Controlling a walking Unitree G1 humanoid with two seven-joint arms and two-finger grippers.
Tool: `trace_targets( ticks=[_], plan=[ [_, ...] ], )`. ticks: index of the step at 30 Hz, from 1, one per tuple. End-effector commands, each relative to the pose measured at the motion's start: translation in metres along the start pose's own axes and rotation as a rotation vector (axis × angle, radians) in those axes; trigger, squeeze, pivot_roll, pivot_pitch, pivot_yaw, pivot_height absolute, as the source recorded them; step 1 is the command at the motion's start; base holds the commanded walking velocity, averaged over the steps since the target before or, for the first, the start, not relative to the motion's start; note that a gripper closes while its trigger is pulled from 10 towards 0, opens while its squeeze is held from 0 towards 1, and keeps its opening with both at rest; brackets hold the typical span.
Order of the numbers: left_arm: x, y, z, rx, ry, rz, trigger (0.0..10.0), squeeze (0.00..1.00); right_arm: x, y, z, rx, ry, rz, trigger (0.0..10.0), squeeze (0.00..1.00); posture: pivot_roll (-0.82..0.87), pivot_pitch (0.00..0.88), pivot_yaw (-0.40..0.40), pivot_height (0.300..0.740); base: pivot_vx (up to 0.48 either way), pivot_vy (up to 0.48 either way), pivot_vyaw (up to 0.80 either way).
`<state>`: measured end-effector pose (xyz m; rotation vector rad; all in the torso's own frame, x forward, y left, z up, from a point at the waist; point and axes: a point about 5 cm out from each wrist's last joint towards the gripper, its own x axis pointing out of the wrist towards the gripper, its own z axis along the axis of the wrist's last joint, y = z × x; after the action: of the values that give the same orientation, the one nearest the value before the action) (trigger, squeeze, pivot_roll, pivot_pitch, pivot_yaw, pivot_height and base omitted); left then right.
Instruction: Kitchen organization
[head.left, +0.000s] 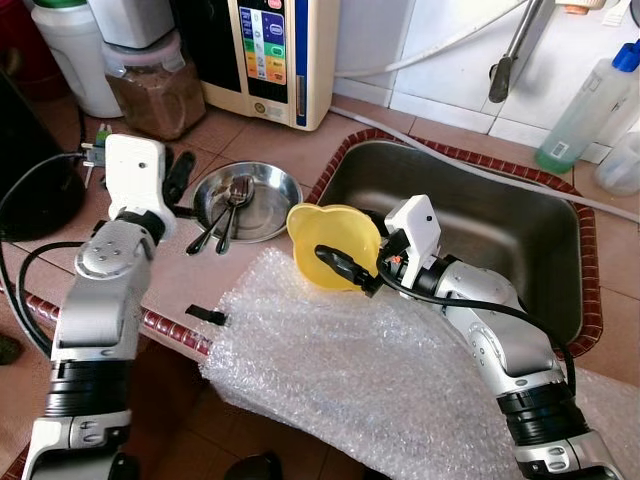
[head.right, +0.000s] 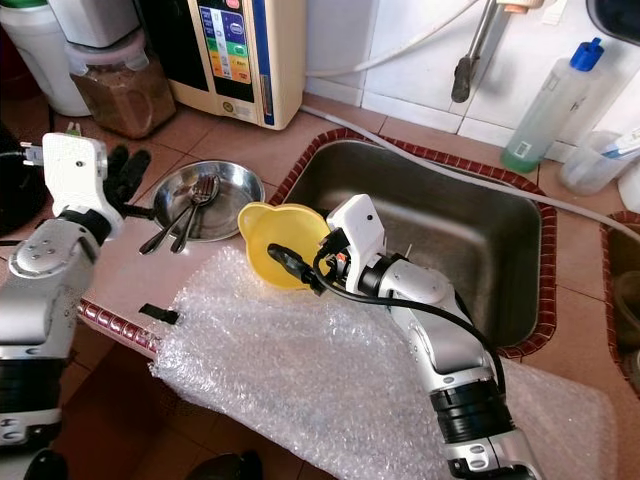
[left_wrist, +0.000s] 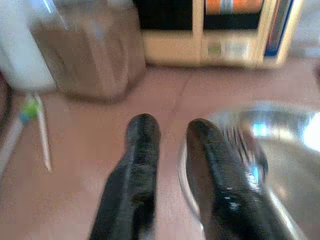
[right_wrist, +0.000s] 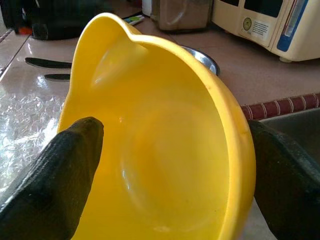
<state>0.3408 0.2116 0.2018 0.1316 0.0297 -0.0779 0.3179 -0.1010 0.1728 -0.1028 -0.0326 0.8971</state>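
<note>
The right gripper (head.left: 352, 268) pinches a yellow bowl (head.left: 330, 245): in the right wrist view one finger (right_wrist: 55, 185) lies inside the bowl (right_wrist: 165, 150) and the other presses outside its rim, so the wall is caught between them. The bowl is tilted on its side, held above the counter's edge between the sink (head.left: 470, 215) and a steel plate (head.left: 262, 205), over the far edge of a sheet of bubble wrap (head.left: 350, 370).

The left gripper (left_wrist: 172, 137) is at the plate's left rim, low over the tiled counter (head.left: 260, 145). Its fingers (left_wrist: 137, 165) are spread a little, holding nothing; one hangs over the plate's edge, but whether it touches is unclear, as that view is blurred. A fork and a spoon lie in the plate.

Behind stand a jar (head.left: 150, 85) and a cream appliance (head.left: 270, 55); a bottle (head.left: 585, 105) is by the wall beyond the sink.
</note>
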Motion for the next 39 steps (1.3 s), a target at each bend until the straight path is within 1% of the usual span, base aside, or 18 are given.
trace_targets(
  ticks=[1, 5, 7, 8, 10, 13, 15, 16, 18, 19, 20, 21, 23, 24, 25, 29, 32, 39],
  plan=[
    [0.001, -0.001, -0.002, -0.025, 0.038, -0.031, 10.0, 1.00, 0.001, 0.002, 0.000, -0.014, 0.003, 0.007, 10.0, 0.00, 0.08, 0.156, -0.020, 0.740, 0.000, 0.000, 0.00],
    [0.008, -0.002, 0.006, -0.064, 0.065, -0.039, 10.0, 1.00, 0.001, 0.004, -0.001, -0.020, 0.008, 0.011, 10.0, 0.00, 0.08, 0.165, -0.017, 0.740, 0.000, 0.000, 0.00],
    [0.010, -0.003, 0.012, -0.084, 0.041, -0.049, 10.0, 1.00, 0.001, 0.005, -0.001, -0.022, 0.008, 0.012, 10.0, 0.00, 0.08, 0.166, -0.016, 0.740, 0.000, 0.000, 0.00],
    [0.010, -0.003, 0.012, -0.084, 0.041, -0.049, 10.0, 1.00, 0.001, 0.005, -0.001, -0.022, 0.008, 0.012, 10.0, 0.00, 0.08, 0.166, -0.016, 0.740, 0.000, 0.000, 0.00],
    [0.014, -0.006, 0.019, -0.101, 0.038, -0.063, 10.0, 1.00, 0.002, 0.007, -0.003, -0.022, 0.010, 0.013, 10.0, 0.00, 0.08, 0.168, -0.014, 0.740, 0.000, 0.000, 0.00],
    [0.015, -0.007, 0.021, -0.107, 0.043, -0.070, 10.0, 1.00, 0.002, 0.007, -0.003, -0.024, 0.012, 0.015, 10.0, 0.00, 0.08, 0.168, -0.013, 0.740, 0.000, 0.000, 0.00],
    [0.016, -0.010, 0.023, -0.114, 0.051, -0.083, 10.0, 1.00, 0.002, 0.008, -0.004, -0.028, 0.013, 0.018, 10.0, 0.00, 0.07, 0.166, -0.013, 0.740, 0.000, 0.000, 0.00],
    [0.017, -0.014, 0.024, -0.123, 0.062, -0.103, 10.0, 1.00, 0.003, 0.008, -0.004, -0.031, 0.014, 0.019, 10.0, 0.00, 0.07, 0.166, -0.012, 0.740, 0.000, 0.000, 0.00],
    [0.017, -0.014, 0.024, -0.123, 0.062, -0.103, 10.0, 1.00, 0.003, 0.008, -0.004, -0.031, 0.014, 0.019, 10.0, 0.00, 0.07, 0.166, -0.012, 0.740, 0.000, 0.000, 0.00],
    [0.018, -0.020, 0.025, -0.132, 0.092, -0.134, 10.0, 1.00, 0.003, 0.008, -0.003, -0.034, 0.015, 0.020, 10.0, 0.00, 0.07, 0.165, -0.012, 0.740, 0.000, 0.000, 0.00],
    [0.019, -0.032, 0.024, -0.148, 0.142, -0.173, 10.0, 1.00, 0.004, 0.008, -0.003, -0.037, 0.015, 0.024, 10.0, 0.00, 0.07, 0.164, -0.011, 0.740, 0.000, 0.000, 0.00],
    [0.019, -0.032, 0.024, -0.148, 0.142, -0.173, 10.0, 1.00, 0.004, 0.008, -0.003, -0.037, 0.015, 0.024, 10.0, 0.00, 0.07, 0.164, -0.011, 0.740, 0.000, 0.000, 0.00],
    [0.019, -0.040, 0.026, -0.158, 0.145, -0.203, 10.0, 1.00, 0.005, 0.009, -0.003, -0.042, 0.016, 0.030, 10.0, 0.00, 0.07, 0.162, -0.011, 0.740, 0.000, 0.000, 0.00],
    [0.019, -0.040, 0.026, -0.158, 0.145, -0.203, 10.0, 1.00, 0.005, 0.009, -0.003, -0.042, 0.016, 0.030, 10.0, 0.00, 0.07, 0.162, -0.011, 0.740, 0.000, 0.000, 0.00],
    [0.019, -0.045, 0.025, -0.161, 0.171, -0.222, 10.0, 1.00, 0.006, 0.010, -0.003, -0.046, 0.016, 0.036, 10.0, 0.00, 0.07, 0.159, -0.008, 0.740, 0.000, 0.000, 0.00],
    [0.019, -0.052, 0.023, -0.163, 0.206, -0.249, 10.0, 1.00, 0.007, 0.011, -0.003, -0.052, 0.018, 0.043, 10.0, 0.00, 0.07, 0.156, -0.006, 0.740, 0.000, 0.000, 0.00],
    [0.019, -0.053, 0.021, -0.141, 0.234, -0.244, 10.0, 1.00, 0.007, 0.012, -0.003, -0.059, 0.021, 0.049, 10.0, 0.00, 0.07, 0.155, -0.004, 0.740, 0.000, 0.000, 0.00],
    [0.020, -0.051, 0.021, -0.101, 0.264, -0.240, 10.0, 1.00, 0.009, 0.014, -0.004, -0.062, 0.021, 0.058, 10.0, 0.00, 0.08, 0.147, -0.002, 0.740, 0.000, 0.000, 0.00]
  ],
)
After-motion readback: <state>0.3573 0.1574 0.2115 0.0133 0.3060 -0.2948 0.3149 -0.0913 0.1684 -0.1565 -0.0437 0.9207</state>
